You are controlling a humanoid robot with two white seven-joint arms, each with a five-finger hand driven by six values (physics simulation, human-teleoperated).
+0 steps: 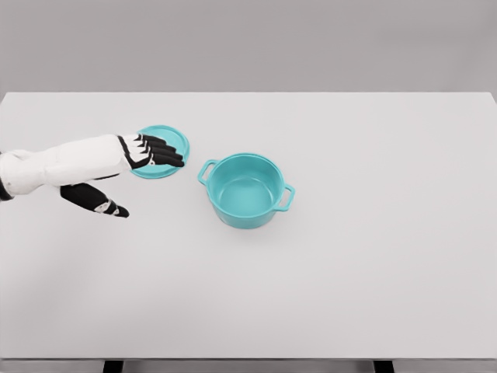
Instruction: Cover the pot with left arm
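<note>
Reaching over the teal lid point(166, 144), the left hand point(144, 155) spreads its fingers, grasping nothing, beside the uncovered pot point(245, 190).

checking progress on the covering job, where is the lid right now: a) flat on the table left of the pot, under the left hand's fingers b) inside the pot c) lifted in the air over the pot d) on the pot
a: the lid lies flat on the table left of the open pot, with the left hand stretched over it.
</note>
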